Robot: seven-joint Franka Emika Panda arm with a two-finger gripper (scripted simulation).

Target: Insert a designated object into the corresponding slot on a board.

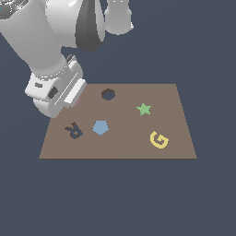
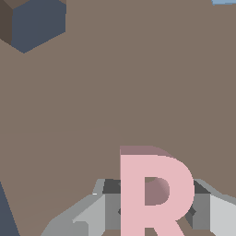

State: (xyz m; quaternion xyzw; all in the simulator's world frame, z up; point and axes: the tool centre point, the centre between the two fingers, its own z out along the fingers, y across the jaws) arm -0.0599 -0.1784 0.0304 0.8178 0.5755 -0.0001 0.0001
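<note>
The pale pink R block (image 2: 156, 193) lies flat between my gripper's fingers (image 2: 110, 203), whose dark pads sit against both of its sides. In the exterior view my gripper (image 1: 73, 99) is low over the far left corner of the brown board (image 1: 138, 147). Only a sliver of the pink R (image 1: 78, 102) shows under the hand. The dark navy R-shaped slot (image 1: 73, 130) lies nearer the front left of the board, apart from the gripper. A dark angular recess (image 2: 37, 23) shows in the wrist view; I cannot tell which cutout it is.
A hexagonal dark hole (image 1: 108, 94) is at the board's far side, a little left of the middle. A blue pentagon (image 1: 100, 127) sits beside the R slot. A green star (image 1: 144, 109) and a yellow G (image 1: 159, 139) lie on the exterior view's right. The board stands on a dark blue floor (image 1: 207, 198).
</note>
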